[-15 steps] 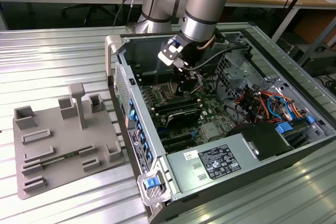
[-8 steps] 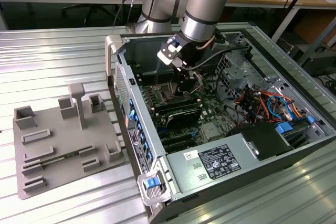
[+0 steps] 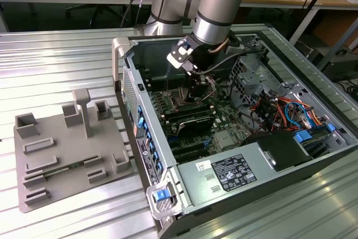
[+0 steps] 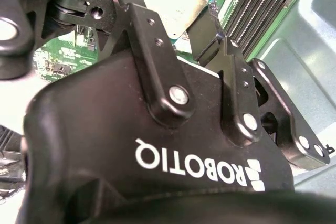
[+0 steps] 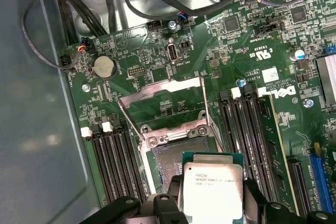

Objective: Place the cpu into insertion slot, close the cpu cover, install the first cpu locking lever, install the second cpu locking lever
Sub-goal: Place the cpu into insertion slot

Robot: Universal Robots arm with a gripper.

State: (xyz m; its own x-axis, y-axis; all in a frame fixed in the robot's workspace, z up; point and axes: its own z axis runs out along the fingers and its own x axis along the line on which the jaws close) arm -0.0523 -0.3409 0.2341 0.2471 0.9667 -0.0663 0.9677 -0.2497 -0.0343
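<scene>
Silver cpu (image 5: 212, 190) over insertion slot (image 5: 167, 158); cpu cover (image 5: 178, 134) raised.

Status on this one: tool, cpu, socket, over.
Copy: tool shut on cpu, held at the insertion slot, not seated. The cpu cover raised open, slot bare. Nothing seen in the way.

Exterior high; wrist views seemingly share cpu (image 5: 212, 190)

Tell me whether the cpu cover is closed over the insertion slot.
No, the cpu cover stands tilted up, leaving the insertion slot uncovered.
</scene>
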